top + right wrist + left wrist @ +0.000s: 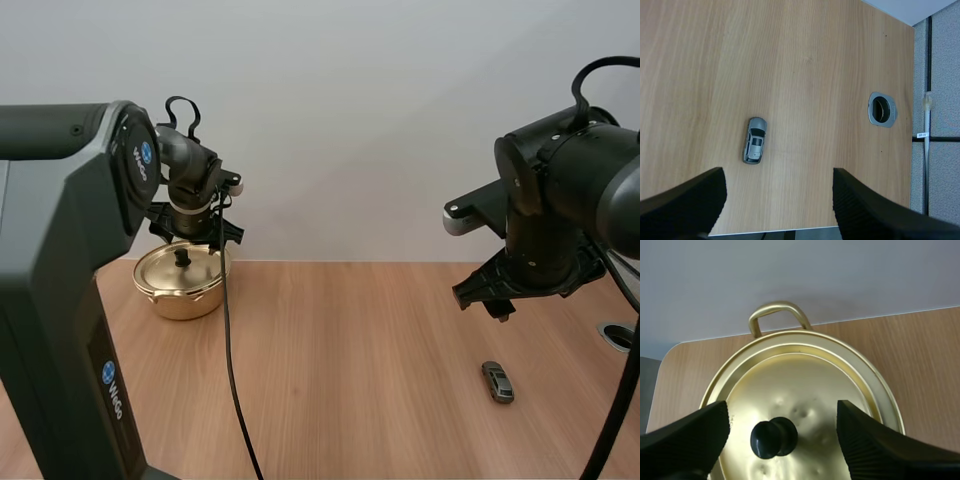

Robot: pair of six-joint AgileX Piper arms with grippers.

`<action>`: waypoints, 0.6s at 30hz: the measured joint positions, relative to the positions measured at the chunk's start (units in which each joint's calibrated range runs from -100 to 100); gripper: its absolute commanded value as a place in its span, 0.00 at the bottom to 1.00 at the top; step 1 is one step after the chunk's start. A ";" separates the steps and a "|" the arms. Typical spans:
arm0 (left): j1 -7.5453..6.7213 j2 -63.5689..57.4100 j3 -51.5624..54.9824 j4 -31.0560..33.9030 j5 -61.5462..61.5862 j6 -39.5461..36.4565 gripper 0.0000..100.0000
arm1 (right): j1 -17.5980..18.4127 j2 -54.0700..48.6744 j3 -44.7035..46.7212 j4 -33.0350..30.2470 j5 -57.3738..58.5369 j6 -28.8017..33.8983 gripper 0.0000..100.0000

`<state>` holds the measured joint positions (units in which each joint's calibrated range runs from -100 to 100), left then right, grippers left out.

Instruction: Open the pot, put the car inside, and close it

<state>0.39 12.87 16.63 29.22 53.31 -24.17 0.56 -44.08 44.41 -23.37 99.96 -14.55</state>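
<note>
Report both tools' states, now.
Left tool: open, empty, over the lid knob.
Right tool: open, empty, over the table near the car.

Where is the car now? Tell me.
In the high view the car lies on the right of the table, near the right gripper and a grommet hole, far from the pot at the left.
</note>
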 measured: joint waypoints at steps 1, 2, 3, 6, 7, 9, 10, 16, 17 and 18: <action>0.53 0.00 -0.11 0.00 0.33 0.00 1.00 | 0.00 0.00 0.00 0.00 0.00 0.00 1.00; 0.93 0.00 -0.11 0.00 -0.22 0.00 1.00 | 0.00 0.00 0.00 0.00 0.00 0.00 1.00; 1.25 0.00 -0.41 0.00 -0.22 0.00 1.00 | 0.00 0.00 0.00 0.00 0.00 0.00 1.00; 1.87 0.00 -0.42 -0.23 -0.22 0.00 1.00 | 0.00 0.00 0.00 0.00 0.00 0.00 1.00; 1.86 0.00 -0.42 -0.23 -0.22 0.00 1.00 | 0.00 0.00 0.00 0.00 0.00 0.00 1.00; 1.86 0.00 -0.42 -0.33 -0.22 0.13 1.00 | 0.00 0.00 0.00 0.00 0.00 0.00 1.00; 1.86 0.00 -0.42 -0.79 -0.22 0.50 1.00 | 0.00 0.00 0.00 0.00 0.00 0.00 1.00; 1.86 0.00 -0.42 -5.48 0.52 3.87 1.00 | 0.00 0.00 0.00 0.00 0.00 0.00 1.00; 1.86 0.00 -0.42 -5.92 1.01 3.98 1.00 | 0.00 0.00 0.00 0.00 0.00 0.00 1.00; 1.86 0.00 -0.42 -5.92 1.47 3.98 1.00 | 0.00 0.00 0.00 0.00 0.00 0.00 1.00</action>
<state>2.25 12.87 16.21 23.30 54.78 -20.19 0.56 -44.08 44.41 -23.37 99.96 -14.55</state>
